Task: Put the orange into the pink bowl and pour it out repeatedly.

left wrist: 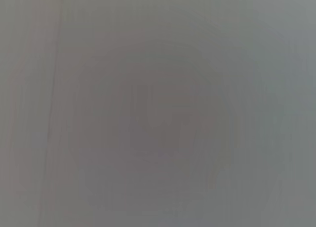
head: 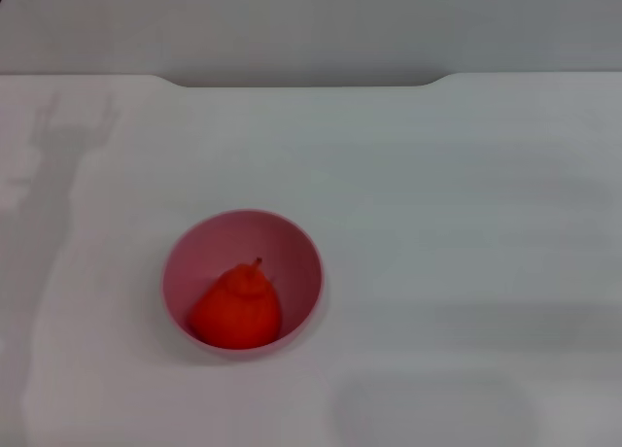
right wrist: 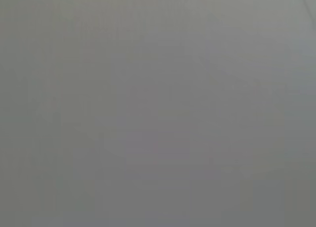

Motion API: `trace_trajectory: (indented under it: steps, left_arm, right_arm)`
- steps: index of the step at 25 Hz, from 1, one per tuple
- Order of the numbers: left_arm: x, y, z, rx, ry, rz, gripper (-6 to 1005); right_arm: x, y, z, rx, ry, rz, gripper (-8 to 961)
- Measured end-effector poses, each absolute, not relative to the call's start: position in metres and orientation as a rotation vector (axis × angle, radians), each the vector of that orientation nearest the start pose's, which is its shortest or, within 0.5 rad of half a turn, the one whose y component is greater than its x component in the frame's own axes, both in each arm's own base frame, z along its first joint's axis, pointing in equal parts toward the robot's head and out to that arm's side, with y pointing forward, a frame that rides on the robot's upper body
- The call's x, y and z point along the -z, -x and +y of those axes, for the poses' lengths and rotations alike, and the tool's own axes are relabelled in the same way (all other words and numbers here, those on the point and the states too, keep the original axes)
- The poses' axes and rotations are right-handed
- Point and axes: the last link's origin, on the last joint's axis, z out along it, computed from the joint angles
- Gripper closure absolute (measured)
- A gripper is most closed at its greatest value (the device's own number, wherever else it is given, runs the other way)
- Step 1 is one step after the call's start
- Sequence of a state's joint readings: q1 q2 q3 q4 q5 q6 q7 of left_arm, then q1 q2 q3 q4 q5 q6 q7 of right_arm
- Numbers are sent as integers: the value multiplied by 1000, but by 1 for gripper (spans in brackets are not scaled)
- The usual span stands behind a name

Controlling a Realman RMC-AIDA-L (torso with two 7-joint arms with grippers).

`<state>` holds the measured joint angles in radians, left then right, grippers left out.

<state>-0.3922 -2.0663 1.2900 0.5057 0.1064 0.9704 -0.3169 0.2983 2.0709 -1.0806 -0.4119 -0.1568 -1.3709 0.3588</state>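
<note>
Orange sitting in the pink bowl, our right hand out of sight

Going left to right: only an arm's shadow is falling across the left side of the white table (head: pixel 466 175); left of centre, the pink bowl (head: pixel 292 245) is standing upright with the orange (head: pixel 235 311) resting inside against its near wall, stem nub up, so we are judging it ready for pouring. Our left hand is open, but we cannot tell the state of our right hand; both wrist views are showing only blank grey.

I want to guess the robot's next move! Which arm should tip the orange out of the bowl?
Probably the left. The pink bowl, holding the orange, sits left of the table's middle, on the left arm's side. The right gripper doesn't show in any view.
</note>
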Motion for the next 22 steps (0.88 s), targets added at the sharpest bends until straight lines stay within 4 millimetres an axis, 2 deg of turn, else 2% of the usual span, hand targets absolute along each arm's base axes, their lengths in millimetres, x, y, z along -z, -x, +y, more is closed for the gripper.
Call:
trace_trajectory:
  steps: [22]
  left_arm:
    - [-65, 295, 386, 816, 1482, -410, 218]
  right_arm:
    - [-114, -328, 324, -934, 1203, 256, 426]
